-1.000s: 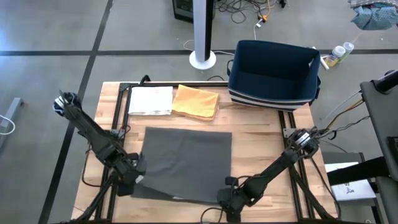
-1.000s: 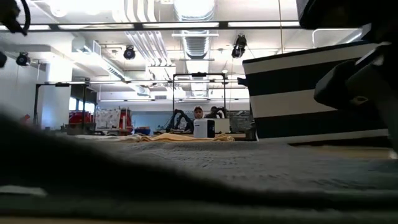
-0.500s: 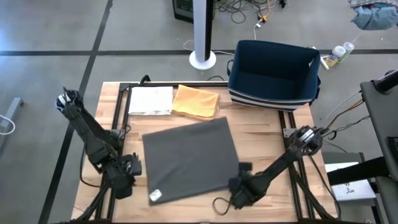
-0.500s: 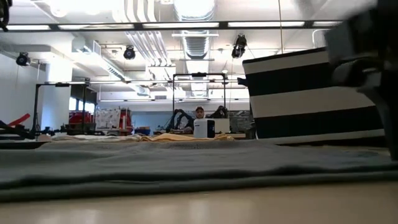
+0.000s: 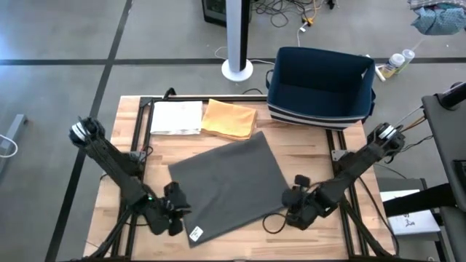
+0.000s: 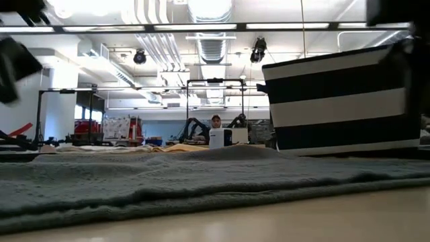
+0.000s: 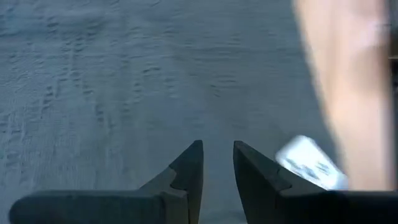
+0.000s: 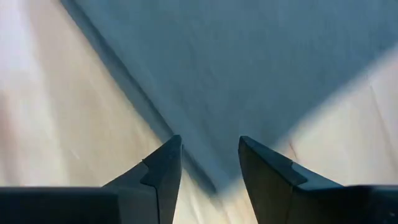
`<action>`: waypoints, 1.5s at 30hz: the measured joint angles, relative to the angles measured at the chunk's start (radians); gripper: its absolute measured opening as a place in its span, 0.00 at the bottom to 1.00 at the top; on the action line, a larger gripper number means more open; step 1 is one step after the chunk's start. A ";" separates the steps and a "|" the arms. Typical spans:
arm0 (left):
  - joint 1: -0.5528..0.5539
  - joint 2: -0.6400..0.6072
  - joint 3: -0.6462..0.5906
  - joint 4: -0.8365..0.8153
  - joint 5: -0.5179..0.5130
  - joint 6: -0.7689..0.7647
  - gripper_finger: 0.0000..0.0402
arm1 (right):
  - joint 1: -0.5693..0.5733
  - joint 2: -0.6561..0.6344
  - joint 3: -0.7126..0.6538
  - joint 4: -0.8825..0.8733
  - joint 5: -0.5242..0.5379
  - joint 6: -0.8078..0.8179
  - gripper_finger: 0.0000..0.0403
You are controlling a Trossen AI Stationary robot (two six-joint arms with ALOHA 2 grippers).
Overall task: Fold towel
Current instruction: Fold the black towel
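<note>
The grey towel [image 5: 227, 188] lies spread flat on the wooden table [image 5: 313, 156], skewed to its edges. A white tag [image 5: 196, 233] shows at the towel's near corner. In the low view the towel [image 6: 201, 181] fills the foreground. My left gripper [image 5: 178, 209] hovers over the towel's near left edge. Its fingers [image 7: 217, 146] stand a little apart above the cloth, beside the tag [image 7: 308, 163]. My right gripper [image 5: 293, 201] is open over the towel's right corner [image 8: 214, 177], with nothing between its fingers [image 8: 210, 140].
A folded yellow cloth [image 5: 229, 118] and a folded white cloth [image 5: 176, 117] lie at the table's far left. A navy basket with striped sides [image 5: 320, 87] stands at the far right and looms in the low view [image 6: 342, 101]. Bare wood lies right of the towel.
The towel, raised along its near edge a second ago, has turned about and now lies flat and skewed, its tag showing. My right gripper has gone up and toward the table's right and far edges. My left gripper has come down toward the towel's near corner.
</note>
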 joint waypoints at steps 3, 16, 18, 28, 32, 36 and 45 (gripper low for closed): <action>0.053 0.082 -0.001 0.063 -0.023 0.003 0.20 | -0.019 0.022 -0.050 0.259 0.084 -0.113 0.40; 0.120 0.205 0.017 -0.006 0.291 0.073 0.19 | -0.108 0.322 -0.151 0.703 0.133 -0.150 0.37; 0.116 0.166 0.029 -0.084 0.321 0.073 0.19 | -0.106 0.321 -0.168 0.695 0.135 -0.126 0.37; 0.041 -0.067 0.045 -0.138 0.269 -0.021 0.19 | -0.108 0.232 -0.195 0.603 0.156 -0.174 0.39; -0.050 -0.020 0.042 0.035 0.208 -0.021 0.19 | -0.095 0.191 -0.187 0.657 0.177 -0.275 0.37; -0.116 0.080 0.043 0.150 0.165 -0.061 0.19 | -0.080 0.204 -0.143 0.838 0.204 -0.441 0.35; -0.122 0.346 0.042 0.440 0.156 -0.066 0.19 | -0.104 0.454 0.174 0.943 0.045 -0.652 0.36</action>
